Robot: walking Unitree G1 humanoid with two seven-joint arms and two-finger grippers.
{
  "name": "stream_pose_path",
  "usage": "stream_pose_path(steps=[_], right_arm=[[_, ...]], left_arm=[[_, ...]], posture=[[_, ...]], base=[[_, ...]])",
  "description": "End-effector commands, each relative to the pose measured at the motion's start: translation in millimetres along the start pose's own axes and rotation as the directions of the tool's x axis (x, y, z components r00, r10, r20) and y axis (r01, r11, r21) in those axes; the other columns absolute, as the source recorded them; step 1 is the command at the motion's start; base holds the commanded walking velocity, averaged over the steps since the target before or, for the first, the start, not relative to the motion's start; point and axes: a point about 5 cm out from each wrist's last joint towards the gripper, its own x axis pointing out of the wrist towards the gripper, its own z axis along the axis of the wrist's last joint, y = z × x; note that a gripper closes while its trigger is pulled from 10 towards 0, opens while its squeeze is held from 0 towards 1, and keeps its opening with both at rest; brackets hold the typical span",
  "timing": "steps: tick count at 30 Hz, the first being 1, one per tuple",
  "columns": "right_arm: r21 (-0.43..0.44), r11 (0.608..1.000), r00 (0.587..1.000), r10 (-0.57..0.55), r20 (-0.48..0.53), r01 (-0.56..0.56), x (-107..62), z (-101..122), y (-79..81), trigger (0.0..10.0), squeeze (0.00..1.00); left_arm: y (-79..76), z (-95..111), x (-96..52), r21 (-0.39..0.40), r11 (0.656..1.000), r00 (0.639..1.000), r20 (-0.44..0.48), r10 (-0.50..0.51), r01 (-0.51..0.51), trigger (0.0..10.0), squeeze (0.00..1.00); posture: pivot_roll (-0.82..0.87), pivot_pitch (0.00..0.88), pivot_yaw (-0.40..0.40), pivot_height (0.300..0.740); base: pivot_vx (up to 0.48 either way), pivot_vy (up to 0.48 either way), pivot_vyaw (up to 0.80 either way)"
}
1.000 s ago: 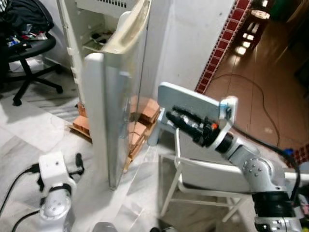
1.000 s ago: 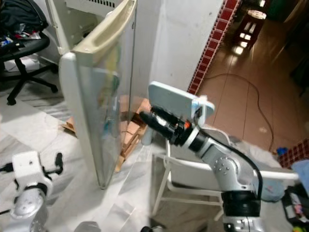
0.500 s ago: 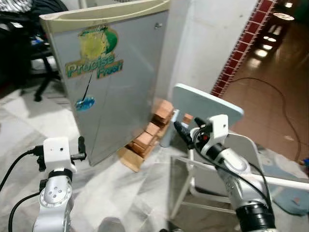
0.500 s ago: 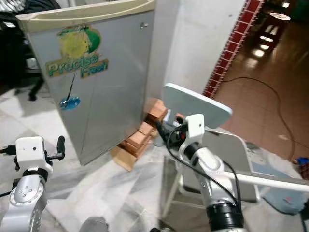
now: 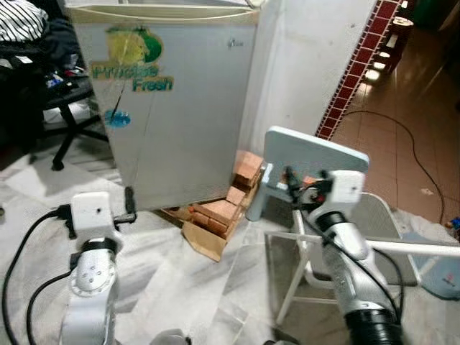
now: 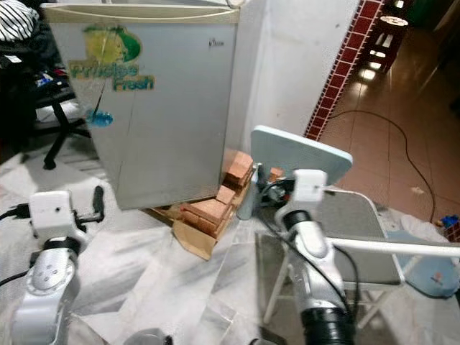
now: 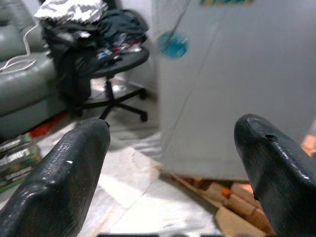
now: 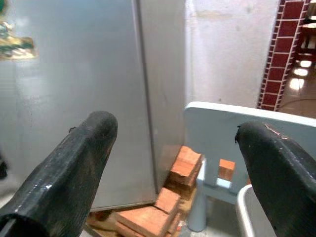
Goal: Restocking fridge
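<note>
Both open tools (image 8: 168,168) short of the shut fridge (image 5: 180,108).

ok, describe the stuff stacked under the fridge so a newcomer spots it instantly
Start at the silver fridge with the green "Fresh" sticker on its door. At its lower right corner, between it and the pale blue chair, sits a pile of orange-red bricks on a wooden board. Nothing else on the pale marble floor is that colour.

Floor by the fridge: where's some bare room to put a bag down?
Bare marble floor lies between the left gripper and the white chair. It is crowded right under the fridge, where bricks are stacked, and behind the left arm around the office chair.
</note>
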Motion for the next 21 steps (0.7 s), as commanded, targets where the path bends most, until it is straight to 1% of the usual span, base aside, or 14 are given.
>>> stream_pose_path(steps=[1,3,5,6,7,12,14,15,21], right_arm=[[0.004,0.999,0.999,-0.038,0.037,0.038,-1.8,8.8,-1.8,10.0,0.0],[-0.01,0.999,0.998,-0.039,0.044,0.04,-4.4,9.4,-2.9,10.0,0.0],[-0.064,0.998,0.998,-0.015,0.056,0.018,-14.3,9.5,-5.1,10.0,0.0],[-0.064,0.998,0.998,-0.015,0.056,0.018,-14.3,9.5,-5.1,10.0,0.0],[-0.059,0.998,0.999,0.005,0.036,-0.003,-18.6,7.5,-6.1,10.0,0.0],[-0.092,0.996,0.999,0.005,0.036,-0.001,-19.2,7.9,-8.3,10.0,0.0],[-0.09,0.996,0.999,0.012,0.046,-0.008,-17.1,10.3,-7.0,10.0,0.0],[-0.091,0.996,0.998,0.027,0.051,-0.022,-16.4,11.5,-4.9,10.0,0.0],[-0.114,0.992,0.997,0.059,0.052,-0.053,-19.4,10.9,-2.5,10.0,0.0]], left_arm=[[-2.3,0.1,0.4,0.033,0.999,1.0,0.02,-0.009,0.008,10.0,0.0],[-4.0,-0.6,-0.7,0.041,0.999,1.0,0.023,-0.021,0.02,10.0,0.0],[-6.8,-5.4,-3.5,0.009,1.0,1.0,0.003,-0.018,0.018,10.0,0.0],[-6.8,-5.4,-3.5,0.009,1.0,1.0,0.003,-0.018,0.018,10.0,0.0],[-7.1,-6.3,-4.8,-0.003,1.0,1.0,-0.002,-0.014,0.014,10.0,0.0],[-7.0,-6.0,-3.8,-0.025,1.0,1.0,0.0,-0.012,0.012,10.0,0.0],[-6.8,-4.2,-2.0,-0.021,1.0,1.0,0.018,-0.017,0.017,10.0,0.0],[-7.2,-1.2,-1.2,-0.01,1.0,0.999,0.046,-0.027,0.028,10.0,0.0],[-9.0,1.2,-1.4,-0.032,0.999,0.997,0.065,-0.04,0.042,10.0,0.0]], posture=[[0.17,0.0,-0.075,0.74],[0.17,0.0,-0.076,0.74],[0.16,0.0,-0.076,0.74],[0.16,0.0,-0.076,0.74],[0.16,0.0,-0.074,0.74],[0.16,0.0,-0.072,0.74],[0.16,0.0,-0.071,0.74],[0.16,0.0,-0.072,0.74],[0.16,0.0,-0.076,0.74]], base=[[0.0,0.48,0.0],[0.0,0.48,0.0],[0.0,0.48,0.0],[0.0,0.48,0.0],[0.0,0.48,0.0],[0.0,0.48,0.0],[0.0,0.48,0.0],[0.0,0.48,0.0],[0.0,0.48,0.0]])
